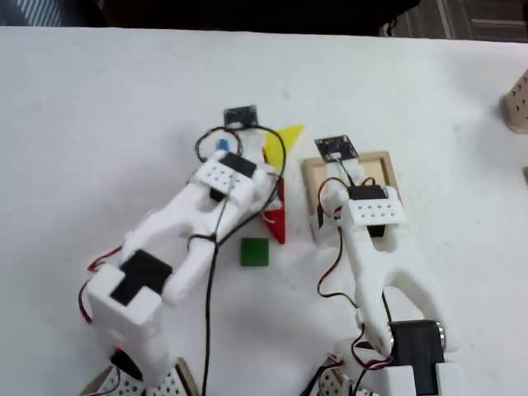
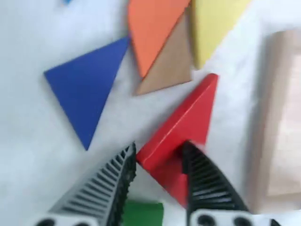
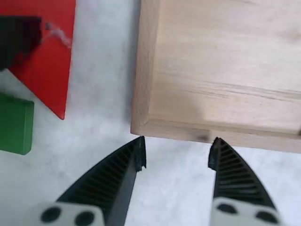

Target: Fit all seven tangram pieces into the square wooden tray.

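Left gripper [image 2: 159, 149] clamps the red triangle [image 2: 193, 113], left wrist view. Right wrist: right gripper [image 3: 178, 143] gapes empty at one corner of the bare tray [image 3: 143, 70]. High view: green square [image 1: 254, 252] at eight o'clock of tray; seemingly none placed, all seven left

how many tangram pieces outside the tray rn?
6 sure, all beside the tray: blue triangle, orange piece, tan piece, yellow piece, red triangle between the left fingers, green square. Blue sliver at view edge may be a seventh.
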Available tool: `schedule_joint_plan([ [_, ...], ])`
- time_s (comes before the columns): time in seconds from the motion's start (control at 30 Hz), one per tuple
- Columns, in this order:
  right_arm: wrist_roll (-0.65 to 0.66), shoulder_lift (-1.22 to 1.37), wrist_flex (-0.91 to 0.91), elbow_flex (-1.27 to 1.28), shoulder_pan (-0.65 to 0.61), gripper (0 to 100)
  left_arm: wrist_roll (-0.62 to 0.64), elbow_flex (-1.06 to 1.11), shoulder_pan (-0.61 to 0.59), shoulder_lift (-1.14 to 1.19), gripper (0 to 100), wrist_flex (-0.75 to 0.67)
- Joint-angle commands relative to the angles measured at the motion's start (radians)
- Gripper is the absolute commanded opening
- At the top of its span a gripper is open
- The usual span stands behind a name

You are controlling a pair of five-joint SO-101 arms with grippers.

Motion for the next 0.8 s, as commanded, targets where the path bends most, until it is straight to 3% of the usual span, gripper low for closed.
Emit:
schedule_joint_plan([
  [0.0,0.012,0.001,-0.012,-0.048,0.004,21.9,-0.034,0.002,0.013,0.015,3,-0.031],
  [0.57,0.012,-0.008,-0.008,-0.048,0.008,21.9,-0.035,-0.069,0.031,0.015,3,-0.029],
  [0.77,0.005,-0.002,-0.005,-0.071,0.077,21.9,-0.038,-0.1,0.085,0.015,2,-0.031],
])
